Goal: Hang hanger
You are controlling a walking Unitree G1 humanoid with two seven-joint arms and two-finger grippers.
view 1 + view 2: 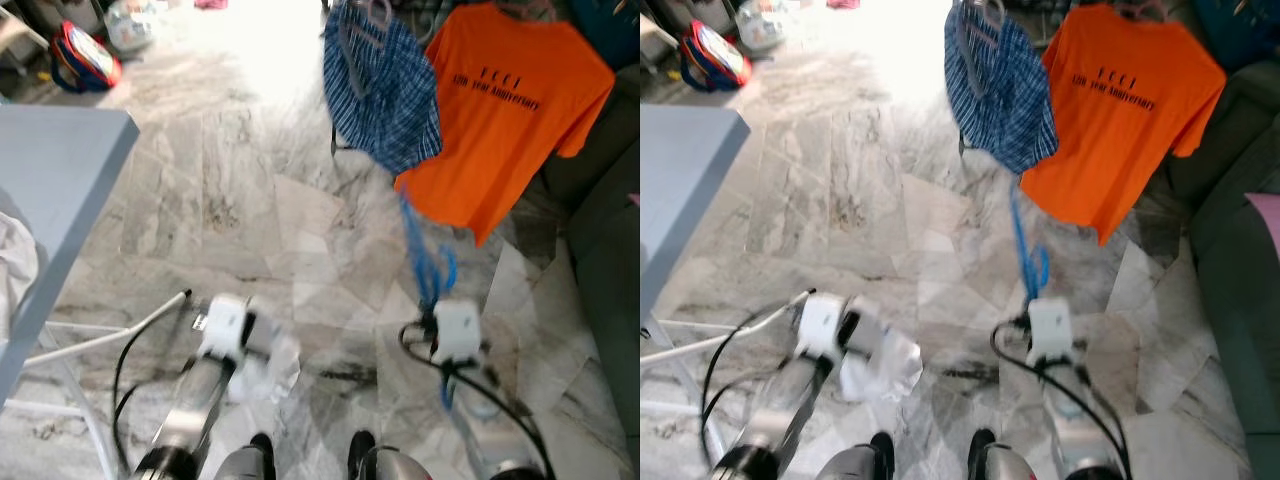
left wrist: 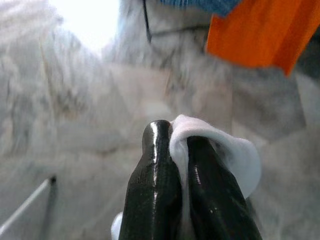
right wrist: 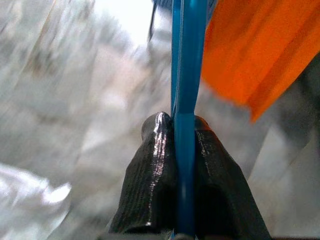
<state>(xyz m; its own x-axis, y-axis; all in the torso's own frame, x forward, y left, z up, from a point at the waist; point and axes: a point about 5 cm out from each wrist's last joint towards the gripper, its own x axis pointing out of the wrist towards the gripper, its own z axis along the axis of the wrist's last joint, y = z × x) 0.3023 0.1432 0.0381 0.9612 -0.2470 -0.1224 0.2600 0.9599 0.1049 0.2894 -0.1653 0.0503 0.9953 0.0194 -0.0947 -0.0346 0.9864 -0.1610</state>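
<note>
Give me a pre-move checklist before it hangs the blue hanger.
1. Right gripper clamped on blue hanger: ok.
2. Left gripper pinching white cloth: ok.
3. Hanger hook and rail located: hook in view, rail out of frame.
4. Hanging spot free beside orange T-shirt and blue plaid garment: cannot tell.
5. Head views sharp enough for aiming: not ok, blurred.
6. Grey table clear of the right arm's path: ok, far on the left.

Silver arms w/ white wrist blocks, black cables, glossy black fingers (image 2: 155,185).
</note>
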